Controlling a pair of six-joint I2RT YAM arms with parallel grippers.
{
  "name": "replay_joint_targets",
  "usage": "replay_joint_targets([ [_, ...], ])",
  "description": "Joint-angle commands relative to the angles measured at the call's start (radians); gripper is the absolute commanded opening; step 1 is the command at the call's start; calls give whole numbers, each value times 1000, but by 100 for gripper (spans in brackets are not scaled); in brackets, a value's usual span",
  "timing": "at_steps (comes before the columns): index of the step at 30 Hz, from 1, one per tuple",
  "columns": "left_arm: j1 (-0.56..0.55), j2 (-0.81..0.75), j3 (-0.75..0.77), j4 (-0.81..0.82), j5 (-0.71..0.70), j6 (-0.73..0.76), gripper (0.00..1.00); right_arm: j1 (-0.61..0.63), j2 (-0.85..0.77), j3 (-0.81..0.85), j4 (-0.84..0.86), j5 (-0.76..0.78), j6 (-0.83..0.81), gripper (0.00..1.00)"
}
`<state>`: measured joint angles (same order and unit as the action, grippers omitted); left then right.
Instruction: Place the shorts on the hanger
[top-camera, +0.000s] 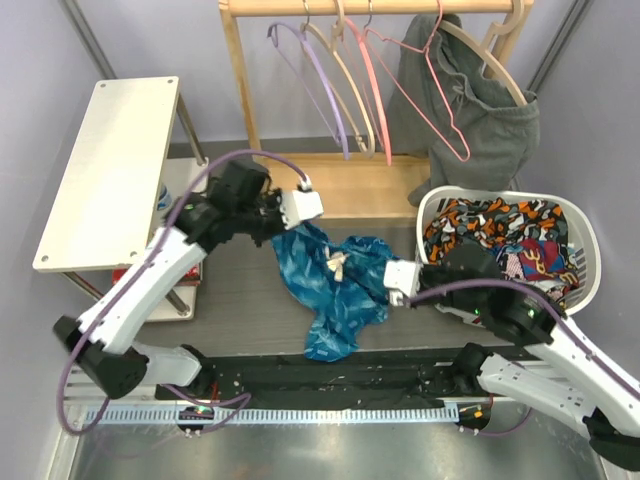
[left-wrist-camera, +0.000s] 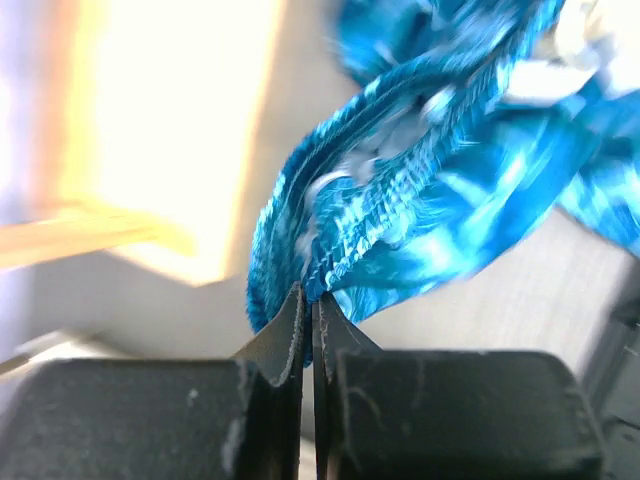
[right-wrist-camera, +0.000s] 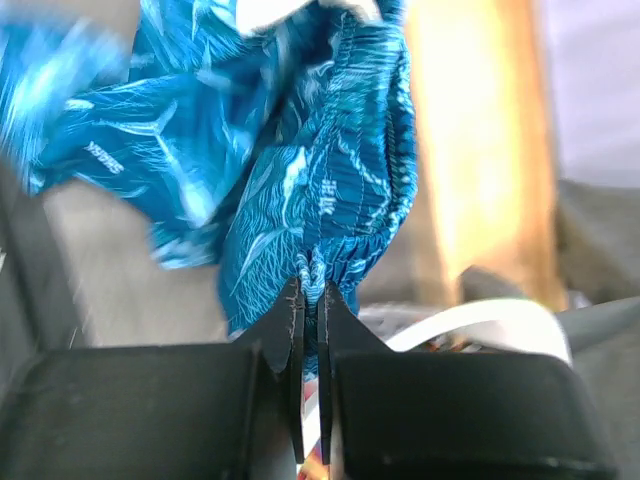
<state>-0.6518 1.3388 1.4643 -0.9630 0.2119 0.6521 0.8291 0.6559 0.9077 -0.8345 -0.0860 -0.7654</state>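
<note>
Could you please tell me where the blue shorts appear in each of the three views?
Top external: the shorts are bunched at mid-table, between the two arms.
Left wrist: upper right, waistband pinched in the left gripper.
Right wrist: upper centre, waistband pinched in the right gripper.
Shared landmark: the rack's wooden base, behind the shorts in top external, left of them in left wrist, right of them in right wrist.

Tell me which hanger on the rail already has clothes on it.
The wide wooden hanger at the far right, carrying a grey garment. The others hang bare.
</note>
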Motion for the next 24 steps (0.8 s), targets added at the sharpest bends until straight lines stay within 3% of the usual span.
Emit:
replay_joint_targets([
  [1,-8,-138,175,-186,-202,-22,0,-1,128,210,268,80,178,1],
  [3,-8,-156,264,-216,-273,-23,0,-2,160,273,281,57,192,1],
  [6,-20,-176,288,-302,-270,-31,0,-4,136,266,264,12,175,1],
  [9,-122,-202,167,-341,-272,-55,0,-2,88,153,207,-47,126,1],
  [13,-232,-231,-178,-220,-272,-113,0,-1,45,5,164,-129,9,1],
  [15,-239,-207,-261,-177,-218,-132,26,-2,47,-70,143,-159,-67,1],
  [16,-239,-195,-318,-177,-136,-128,45,-1,51,-91,123,-170,-83,1],
  [24,-238,-177,-452,-65,35,-120,72,-1,80,-236,74,-273,-124,1],
])
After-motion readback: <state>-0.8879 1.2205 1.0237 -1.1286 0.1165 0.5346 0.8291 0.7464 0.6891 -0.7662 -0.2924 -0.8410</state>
